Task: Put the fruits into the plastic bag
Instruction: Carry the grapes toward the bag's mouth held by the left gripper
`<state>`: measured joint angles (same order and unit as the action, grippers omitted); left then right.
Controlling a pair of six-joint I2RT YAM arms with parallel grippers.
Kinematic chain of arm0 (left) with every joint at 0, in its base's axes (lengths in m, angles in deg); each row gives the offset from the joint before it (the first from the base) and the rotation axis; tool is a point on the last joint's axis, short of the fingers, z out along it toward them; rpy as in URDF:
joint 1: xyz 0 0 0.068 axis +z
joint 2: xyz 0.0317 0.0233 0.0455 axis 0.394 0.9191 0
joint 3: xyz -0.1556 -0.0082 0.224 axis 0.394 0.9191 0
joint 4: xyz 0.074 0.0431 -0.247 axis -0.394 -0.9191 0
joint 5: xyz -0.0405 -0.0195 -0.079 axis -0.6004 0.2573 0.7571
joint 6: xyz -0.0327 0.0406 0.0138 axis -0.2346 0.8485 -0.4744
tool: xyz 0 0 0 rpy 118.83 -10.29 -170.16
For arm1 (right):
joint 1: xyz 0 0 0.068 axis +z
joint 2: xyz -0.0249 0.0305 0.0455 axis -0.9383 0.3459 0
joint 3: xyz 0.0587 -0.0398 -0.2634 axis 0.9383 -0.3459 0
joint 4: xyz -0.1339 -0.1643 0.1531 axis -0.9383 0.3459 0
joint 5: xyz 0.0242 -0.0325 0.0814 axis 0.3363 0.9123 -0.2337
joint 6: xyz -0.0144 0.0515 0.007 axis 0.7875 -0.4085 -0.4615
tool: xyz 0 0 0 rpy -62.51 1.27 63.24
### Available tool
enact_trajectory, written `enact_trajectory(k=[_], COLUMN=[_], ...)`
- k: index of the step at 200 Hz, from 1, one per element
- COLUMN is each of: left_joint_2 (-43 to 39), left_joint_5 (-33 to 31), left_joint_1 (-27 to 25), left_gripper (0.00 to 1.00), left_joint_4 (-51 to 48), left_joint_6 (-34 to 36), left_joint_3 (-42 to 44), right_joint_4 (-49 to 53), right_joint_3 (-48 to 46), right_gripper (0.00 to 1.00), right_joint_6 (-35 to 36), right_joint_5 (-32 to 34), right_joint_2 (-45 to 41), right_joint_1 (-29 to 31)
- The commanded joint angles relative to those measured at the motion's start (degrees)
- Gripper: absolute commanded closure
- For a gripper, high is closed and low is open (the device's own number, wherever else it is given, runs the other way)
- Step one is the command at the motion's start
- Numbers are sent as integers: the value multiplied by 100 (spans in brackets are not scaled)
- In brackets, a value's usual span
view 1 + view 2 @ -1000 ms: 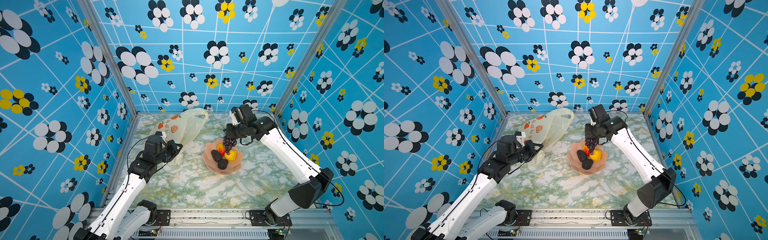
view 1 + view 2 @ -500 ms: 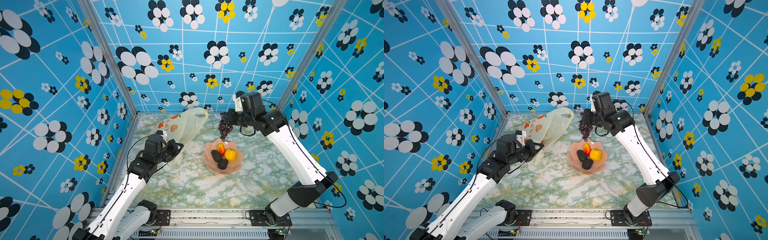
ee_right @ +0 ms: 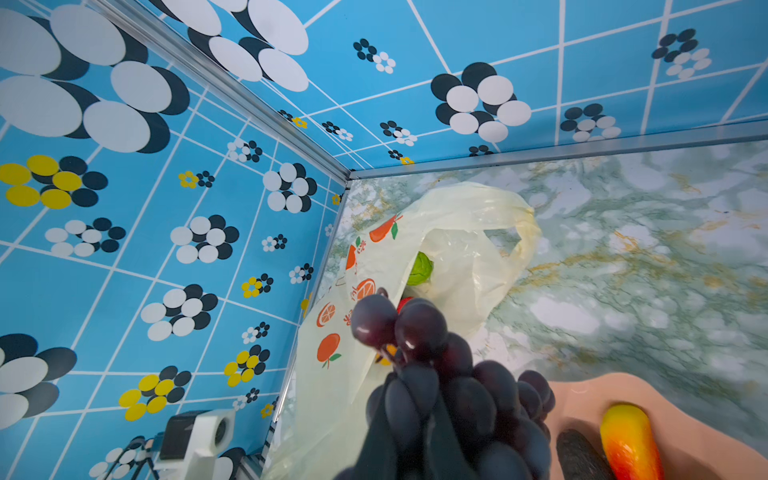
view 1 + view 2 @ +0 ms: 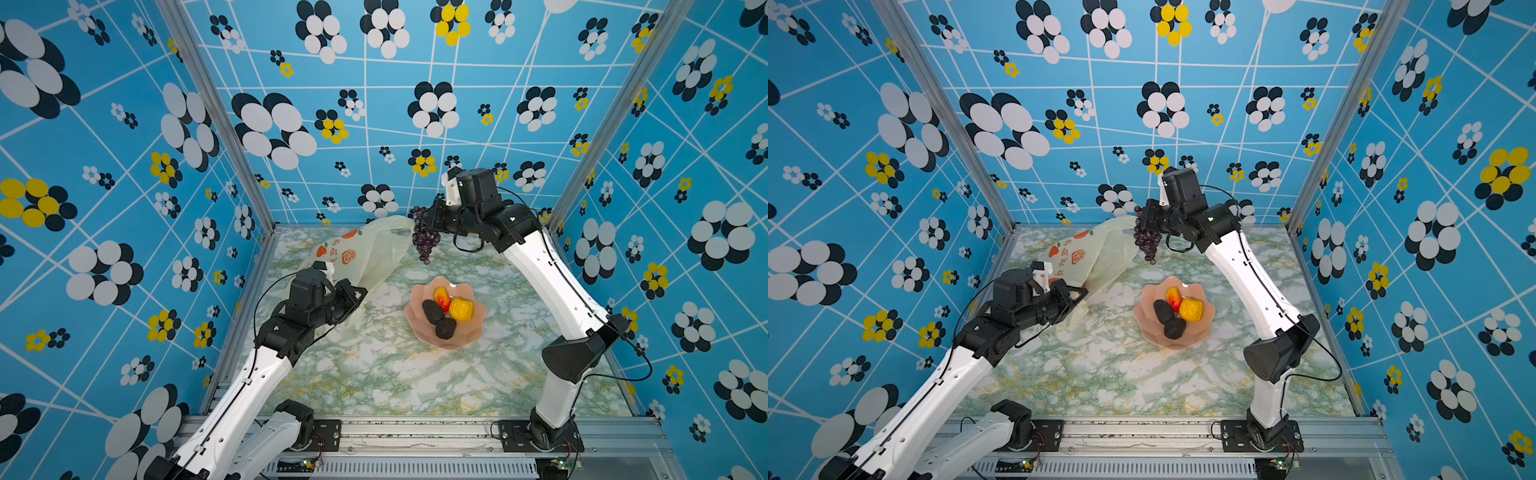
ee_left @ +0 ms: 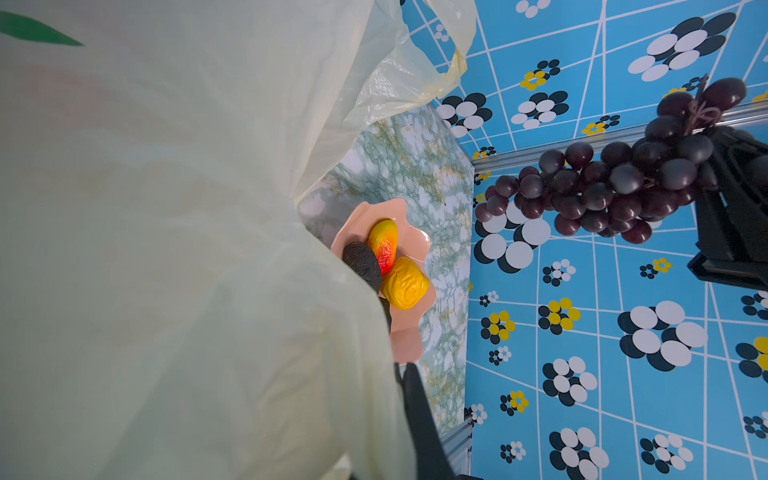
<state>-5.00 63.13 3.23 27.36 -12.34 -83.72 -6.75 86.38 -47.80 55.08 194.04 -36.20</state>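
Observation:
The pale-yellow plastic bag (image 4: 365, 253) (image 4: 1096, 253) lies at the back left, and its near edge is pinched in my shut left gripper (image 4: 357, 293) (image 4: 1077, 293). My right gripper (image 4: 430, 216) (image 3: 419, 399) is shut on the top of the dark purple grape bunch (image 4: 424, 239) (image 4: 1147, 241) (image 5: 615, 187). The bunch hangs in the air beside the bag's far handle. A green lime (image 3: 419, 269) shows inside the bag's mouth. In the left wrist view the bag (image 5: 187, 249) hides all but one dark finger (image 5: 419, 415).
A pink scalloped bowl (image 4: 469, 332) (image 4: 1196, 332) stands mid-table. It holds a red-yellow piece (image 4: 442, 298), a yellow piece (image 4: 460, 309) and two dark bumpy ovals (image 4: 432, 311) (image 4: 445, 328). Patterned blue walls close in the back and both sides.
My right gripper has lifted the grape bunch out of the bowl and carried it up and back-left towards the bag. The left arm has barely moved.

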Motion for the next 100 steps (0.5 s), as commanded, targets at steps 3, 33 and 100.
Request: enact_trajectory(k=[3,33,100], left_joint_2=[-19,14,49], left_joint_5=[-19,-2,68], left_joint_1=[-25,-16,118], left_gripper=[100,100,100], left_joint_4=[-5,-6,-118], left_joint_6=[141,160,187], left_joint_3=[-111,-156,-306], right_joint_4=[-35,84,-274], right_joint_3=[719,1525,2202], right_gripper=[92,92,93], right_joint_6=[-89,-178,-657], right_joint_5=[-196,-314,-585], right_joint_2=[454,1105,2115], right_joint_1=[136,229,280])
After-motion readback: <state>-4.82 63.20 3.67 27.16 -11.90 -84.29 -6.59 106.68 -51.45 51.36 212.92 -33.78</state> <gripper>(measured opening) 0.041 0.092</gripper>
